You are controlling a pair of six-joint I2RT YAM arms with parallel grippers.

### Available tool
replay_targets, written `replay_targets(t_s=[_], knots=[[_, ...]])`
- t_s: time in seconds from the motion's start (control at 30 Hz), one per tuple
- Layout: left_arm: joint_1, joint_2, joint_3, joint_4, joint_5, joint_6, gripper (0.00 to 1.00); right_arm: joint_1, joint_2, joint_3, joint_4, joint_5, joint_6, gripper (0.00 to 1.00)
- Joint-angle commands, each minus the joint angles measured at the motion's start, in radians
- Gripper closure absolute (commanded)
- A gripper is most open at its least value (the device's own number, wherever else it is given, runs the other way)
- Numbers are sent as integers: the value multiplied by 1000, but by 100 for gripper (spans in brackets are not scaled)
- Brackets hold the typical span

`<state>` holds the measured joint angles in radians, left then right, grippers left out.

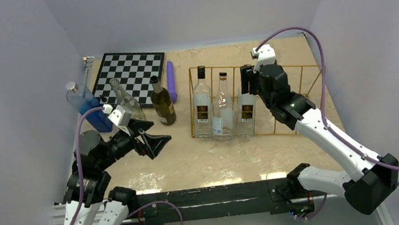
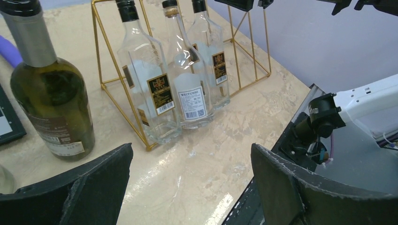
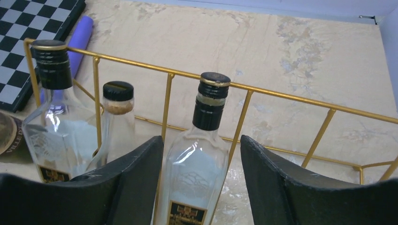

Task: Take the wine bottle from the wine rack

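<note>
The gold wire wine rack stands at the right middle of the table. Three clear bottles stand upright in its left end. My right gripper is open and straddles the rightmost clear bottle at its shoulder. In the right wrist view the rack's top rail runs behind this bottle. The bottle sits between the spread jaws of my right gripper, with a gap on its right side. My left gripper is open and empty, high over the table left of the rack. It also shows in the left wrist view.
A dark green wine bottle stands on the table left of the rack, also in the left wrist view. A blue bottle and a clear bottle stand near the left arm. A chessboard and a purple cylinder lie at the back.
</note>
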<state>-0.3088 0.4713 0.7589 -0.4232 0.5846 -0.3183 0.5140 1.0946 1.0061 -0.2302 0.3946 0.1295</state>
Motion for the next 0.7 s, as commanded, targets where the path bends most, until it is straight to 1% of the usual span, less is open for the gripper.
replay_targets(t_s=[0.0,0.13,0.27,0.43,0.5,0.57,0.63,0.67], knots=[[-1,-30,-3,7,-72,19,1,-60,73,76,85,-93,15,36],[-1,-66,-6,-8,-146,22,1,-106,156,120,62,-158,39,35],[-1,-87,-9,-20,-210,27,1,-125,227,157,39,-150,41,34],[-1,-82,-4,-29,-218,30,1,-139,286,166,58,-171,38,40],[-1,-81,-4,-30,-222,31,1,-143,303,170,57,-171,36,43],[-1,-83,-4,-34,-230,34,1,-145,309,170,59,-168,24,49],[-1,-86,-4,-37,-239,35,1,-145,305,165,61,-157,3,62],[-1,-87,-3,-37,-245,36,1,-144,297,164,63,-152,-7,66]])
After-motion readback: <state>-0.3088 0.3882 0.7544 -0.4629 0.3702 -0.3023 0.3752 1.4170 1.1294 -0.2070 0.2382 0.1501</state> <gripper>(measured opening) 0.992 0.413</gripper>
